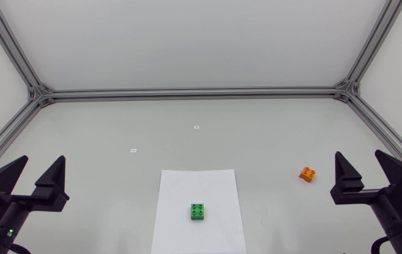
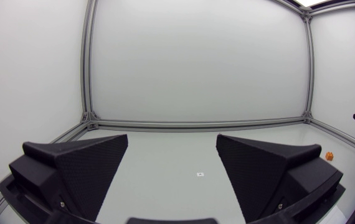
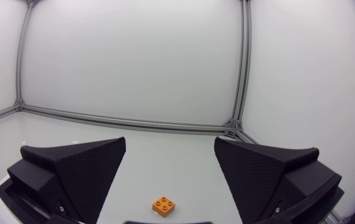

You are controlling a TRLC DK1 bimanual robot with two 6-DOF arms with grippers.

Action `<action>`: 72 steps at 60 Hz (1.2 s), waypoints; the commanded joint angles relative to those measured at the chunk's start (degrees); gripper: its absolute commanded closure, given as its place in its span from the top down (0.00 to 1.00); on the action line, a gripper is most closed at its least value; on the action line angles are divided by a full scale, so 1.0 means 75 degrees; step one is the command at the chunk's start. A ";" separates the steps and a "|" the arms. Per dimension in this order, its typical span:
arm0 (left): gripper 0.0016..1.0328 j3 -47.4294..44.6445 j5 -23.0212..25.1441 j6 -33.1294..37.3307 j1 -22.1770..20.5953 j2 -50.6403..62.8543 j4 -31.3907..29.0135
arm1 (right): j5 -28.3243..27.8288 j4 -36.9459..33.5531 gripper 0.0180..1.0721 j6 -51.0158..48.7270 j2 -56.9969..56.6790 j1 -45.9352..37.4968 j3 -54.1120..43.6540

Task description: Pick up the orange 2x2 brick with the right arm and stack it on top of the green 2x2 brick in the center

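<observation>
Both arms are cut off by the side edges of the head view. The green brick (image 1: 198,211) appears only in that view, on a white sheet (image 1: 180,187) in the middle of the counter (image 1: 102,127). The orange brick (image 1: 308,173) lies well apart from it, near the right hand (image 1: 358,155). This hand's fingers are wide apart and the brick sits ahead of the gap, not touched. The left hand (image 1: 43,161) is also spread and holds nothing. From its wrist view the orange brick is only a far speck. Two small marks (image 1: 196,127) on the counter are too small to read.
</observation>
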 commanded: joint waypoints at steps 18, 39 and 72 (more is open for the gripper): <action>0.96 -0.0313 0.0021 0.0044 0.0006 -0.0043 -0.0086 | -0.0007 0.0165 0.96 0.0153 -0.0086 -0.0013 0.0046; 0.96 -0.0313 0.0021 0.0044 0.0006 -0.0043 -0.0086 | 0.0039 -0.0421 0.96 0.0435 0.1590 0.0069 0.2015; 0.96 -0.0313 0.0021 0.0044 0.0006 -0.0043 -0.0086 | -0.0160 -0.3350 0.95 -0.0409 0.6511 -0.0013 0.5835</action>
